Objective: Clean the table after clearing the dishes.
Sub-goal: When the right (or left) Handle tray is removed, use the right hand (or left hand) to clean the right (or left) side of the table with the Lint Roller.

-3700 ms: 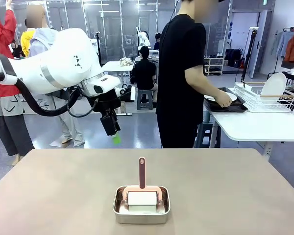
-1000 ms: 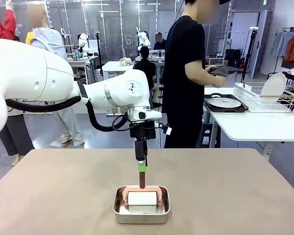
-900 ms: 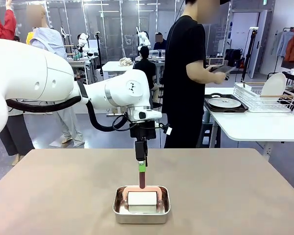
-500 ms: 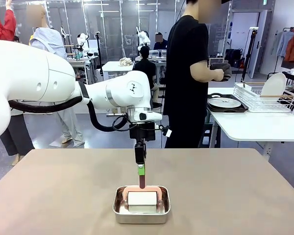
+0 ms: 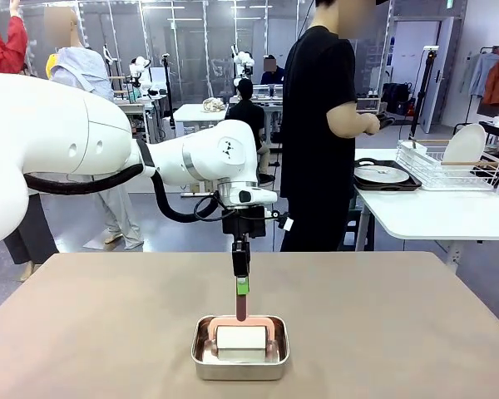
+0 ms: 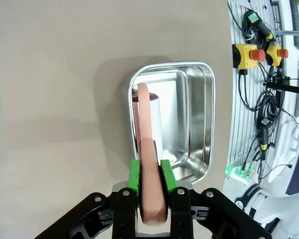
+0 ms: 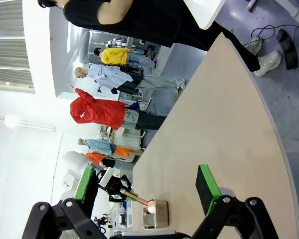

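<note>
The beige table [image 5: 108, 332] carries a small steel pan [image 5: 239, 359] near its front middle. In the pan stands a cleaning tool with a pink frame, a white roller [image 5: 239, 341] and an upright pink-brown handle [image 5: 242, 306]. My left gripper [image 5: 242, 285] points straight down and is shut on the top of that handle [image 6: 152, 199], with a green pad [image 6: 134, 174] on each side of it. My right gripper [image 7: 145, 186] is open over the table's edge and holds nothing. A white plate on a dark tray [image 5: 381, 175] sits on the white side table.
A person in black [image 5: 320, 125] stands at the far side, turned toward the white side table [image 5: 432, 214], which also holds a dish rack [image 5: 453, 162]. Bare tabletop [image 6: 55, 99] surrounds the pan [image 6: 192, 114].
My left arm has swung in from the left and closed on the tool's handle. Over the last second it has barely moved. The person's hands have left the plate on the side table.
</note>
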Controlling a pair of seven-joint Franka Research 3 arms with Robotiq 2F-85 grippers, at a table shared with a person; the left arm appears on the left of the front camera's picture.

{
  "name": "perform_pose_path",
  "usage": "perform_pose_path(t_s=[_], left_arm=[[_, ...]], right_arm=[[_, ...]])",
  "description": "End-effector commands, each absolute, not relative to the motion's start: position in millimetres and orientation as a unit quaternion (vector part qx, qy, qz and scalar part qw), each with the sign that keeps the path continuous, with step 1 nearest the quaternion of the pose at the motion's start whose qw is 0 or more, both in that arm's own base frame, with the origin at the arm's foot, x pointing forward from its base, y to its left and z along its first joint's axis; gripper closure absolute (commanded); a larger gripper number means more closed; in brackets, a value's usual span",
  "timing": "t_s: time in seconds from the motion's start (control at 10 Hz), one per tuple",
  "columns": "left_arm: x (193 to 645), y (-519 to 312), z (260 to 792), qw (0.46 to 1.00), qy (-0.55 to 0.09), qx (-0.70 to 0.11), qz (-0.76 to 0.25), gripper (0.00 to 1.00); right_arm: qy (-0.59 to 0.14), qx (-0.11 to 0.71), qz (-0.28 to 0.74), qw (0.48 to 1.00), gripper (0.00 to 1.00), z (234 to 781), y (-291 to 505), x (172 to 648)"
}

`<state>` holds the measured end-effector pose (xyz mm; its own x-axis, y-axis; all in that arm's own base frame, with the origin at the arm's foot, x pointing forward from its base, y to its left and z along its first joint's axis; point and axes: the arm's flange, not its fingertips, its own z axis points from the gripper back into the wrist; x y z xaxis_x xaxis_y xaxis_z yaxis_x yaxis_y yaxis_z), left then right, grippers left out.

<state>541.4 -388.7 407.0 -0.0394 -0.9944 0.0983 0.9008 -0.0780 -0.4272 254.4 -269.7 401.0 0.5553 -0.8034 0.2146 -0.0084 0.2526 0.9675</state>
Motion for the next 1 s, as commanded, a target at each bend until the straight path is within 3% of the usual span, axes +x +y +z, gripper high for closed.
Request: perform_pose_path(t_s=[0.0,0.3,0.5,0.7,0.9], left_arm=[[538.6,-389.4,413.6,0.667,0.154,-0.182,-0.706,1.0],[530.2,-380.3,447.2,0.691,0.14,-0.167,-0.689,0.95],[508.4,-345.6,507.3,0.767,0.103,-0.137,-0.619,0.95],[493.8,-284.8,535.3,0.857,0.055,-0.154,-0.489,0.95],[485.4,-199.9,522.9,0.924,-0.011,-0.207,-0.321,0.95]], right_arm=[[-0.382,0.54,-0.276,0.697,0.0,400.7,-266.5,251.7],[-0.382,0.54,-0.276,0.697,0.0,400.7,-266.5,251.7],[-0.382,0.54,-0.276,0.697,0.0,400.7,-266.5,251.7],[-0.382,0.54,-0.276,0.697,0.0,400.7,-266.5,251.7],[-0.382,0.54,-0.276,0.697,0.0,400.7,-266.5,251.7]])
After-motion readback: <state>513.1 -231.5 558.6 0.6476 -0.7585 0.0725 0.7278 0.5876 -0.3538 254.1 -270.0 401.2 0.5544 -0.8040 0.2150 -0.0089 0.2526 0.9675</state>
